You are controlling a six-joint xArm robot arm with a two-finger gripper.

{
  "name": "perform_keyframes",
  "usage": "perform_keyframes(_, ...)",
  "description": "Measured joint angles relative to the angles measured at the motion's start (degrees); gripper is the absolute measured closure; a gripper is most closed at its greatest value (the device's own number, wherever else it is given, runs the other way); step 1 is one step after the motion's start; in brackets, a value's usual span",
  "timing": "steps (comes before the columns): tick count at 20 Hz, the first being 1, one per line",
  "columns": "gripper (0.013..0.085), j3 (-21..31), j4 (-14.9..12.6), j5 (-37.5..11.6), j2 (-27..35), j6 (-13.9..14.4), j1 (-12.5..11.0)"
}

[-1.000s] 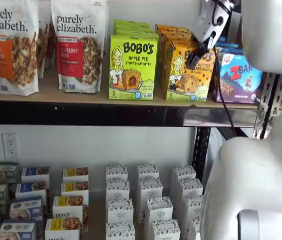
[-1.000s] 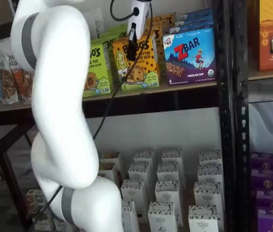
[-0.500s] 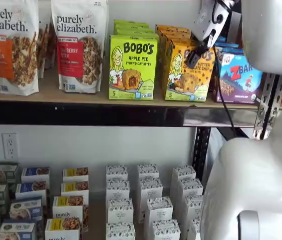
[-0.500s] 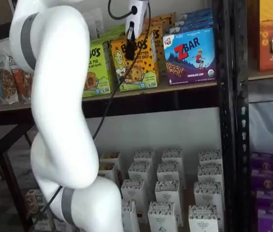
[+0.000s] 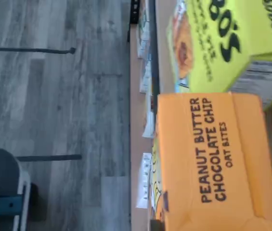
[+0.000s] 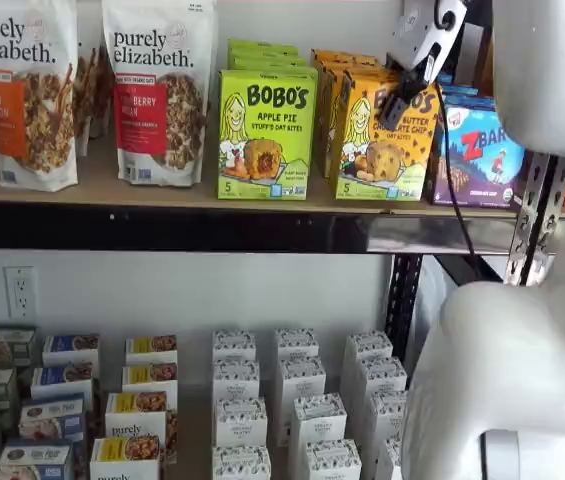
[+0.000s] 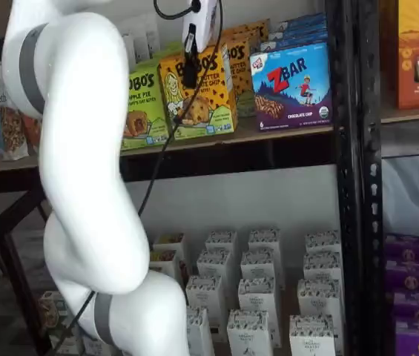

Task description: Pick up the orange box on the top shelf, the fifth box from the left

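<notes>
The orange box [image 6: 380,140], a yellow-orange Bobo's Peanut Butter Chocolate Chip carton, stands tilted at the front of the top shelf [image 6: 162,195]. In both shelf views the gripper [image 6: 400,100] comes down on its upper part, with a black finger across its front face. The box [image 7: 198,93] moves with the gripper [image 7: 190,70], so the fingers are shut on it. It leans out over the shelf's front rail [image 7: 283,141]. The wrist view shows the box's lettered top panel [image 5: 208,159] from close by.
A lime-green Bobo's Apple Pie box [image 6: 265,130] stands just left of the orange one, a blue ZBar box [image 6: 477,155] just right. More orange boxes [image 6: 347,65] stand behind. Granola bags [image 6: 157,90] stand further left. Small white cartons [image 6: 297,400] fill the lower shelf. The white arm [image 7: 83,148] fills the foreground.
The gripper and the orange box have moved together outward from the row toward the shelf's front, and the box has risen a little and tilted. The neighbouring boxes have not moved.
</notes>
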Motion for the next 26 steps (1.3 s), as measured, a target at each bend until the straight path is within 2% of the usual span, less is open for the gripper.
perform_keyframes(5,0.0610,2.22,0.95,3.15,-3.76,0.70,-0.29)
perform_keyframes(9,0.0610,5.26,0.18,5.01,-7.76,0.71,-0.52)
perform_keyframes(19,0.0610,13.65,-1.53,8.62,-17.57,-1.14,-2.66)
perform_keyframes(26,0.0610,17.29,-1.82,9.82,-21.70,-1.87,-3.56)
